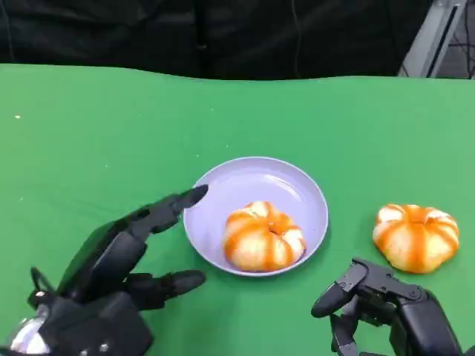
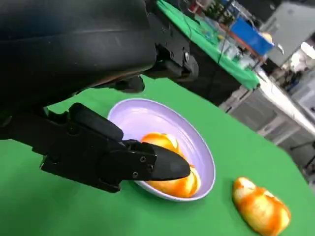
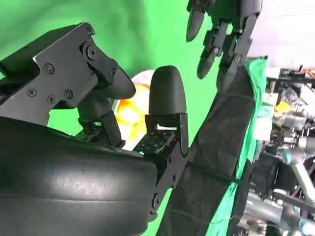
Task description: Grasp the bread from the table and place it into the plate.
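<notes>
A lavender plate (image 1: pixel 252 182) sits mid-table on the green cloth, with one orange-striped bread (image 1: pixel 263 237) lying in its near half. A second bread (image 1: pixel 415 236) of the same kind lies on the cloth to the plate's right. My left hand (image 1: pixel 119 274) is at the plate's left, fingers spread and holding nothing, with one fingertip close to the rim. My right hand (image 1: pixel 386 304) hovers just in front of the second bread, fingers nearly closed, not touching it. The left wrist view shows the plate (image 2: pixel 142 115), its bread (image 2: pixel 172 184) and the loose bread (image 2: pixel 261 211).
The green table (image 1: pixel 96 126) stretches wide to the left and back. Its far edge meets a dark curtain (image 1: pixel 223 33). A grey metal frame (image 1: pixel 438 37) stands at the back right. Cluttered benches (image 2: pixel 231 44) lie beyond the table.
</notes>
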{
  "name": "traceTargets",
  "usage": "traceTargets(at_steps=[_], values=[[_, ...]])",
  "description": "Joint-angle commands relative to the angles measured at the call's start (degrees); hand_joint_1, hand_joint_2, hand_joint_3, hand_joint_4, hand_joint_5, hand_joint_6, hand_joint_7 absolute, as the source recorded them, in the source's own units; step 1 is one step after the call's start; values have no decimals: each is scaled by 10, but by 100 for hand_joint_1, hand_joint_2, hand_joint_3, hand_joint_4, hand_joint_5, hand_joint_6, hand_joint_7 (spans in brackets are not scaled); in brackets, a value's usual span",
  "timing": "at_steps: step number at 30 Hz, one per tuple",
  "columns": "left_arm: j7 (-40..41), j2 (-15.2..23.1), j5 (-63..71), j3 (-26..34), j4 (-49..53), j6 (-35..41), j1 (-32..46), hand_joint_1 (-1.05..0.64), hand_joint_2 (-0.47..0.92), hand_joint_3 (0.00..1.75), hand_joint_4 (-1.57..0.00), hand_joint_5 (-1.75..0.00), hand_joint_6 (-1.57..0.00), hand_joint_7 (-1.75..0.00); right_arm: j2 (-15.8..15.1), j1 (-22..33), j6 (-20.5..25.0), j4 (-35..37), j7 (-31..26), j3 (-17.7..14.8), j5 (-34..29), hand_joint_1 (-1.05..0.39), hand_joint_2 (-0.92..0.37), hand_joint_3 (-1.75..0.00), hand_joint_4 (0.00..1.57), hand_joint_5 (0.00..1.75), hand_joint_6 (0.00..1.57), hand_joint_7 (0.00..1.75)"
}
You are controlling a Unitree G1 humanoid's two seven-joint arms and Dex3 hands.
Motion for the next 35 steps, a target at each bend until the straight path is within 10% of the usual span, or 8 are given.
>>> traceTargets(at_steps=[1,10,35], values=[[-2,-25,-90,36,-7,-61,61,-28,92,29,-69,-80,-83,-26,-2,8,0,-8,-4,-4,2,3,-45,-126,71,167,72,136],[30,-103,-119,71,-31,-116,141,-9,57,117,-84,-170,-78,-145,-7,16,-1,-14,0,-11,14,2,-45,-125,69,167,72,135],[29,-142,-98,79,2,-130,127,-19,60,101,-79,-175,-74,-156,-16,27,-3,-22,18,-34,27,3,-45,-125,71,167,73,134]])
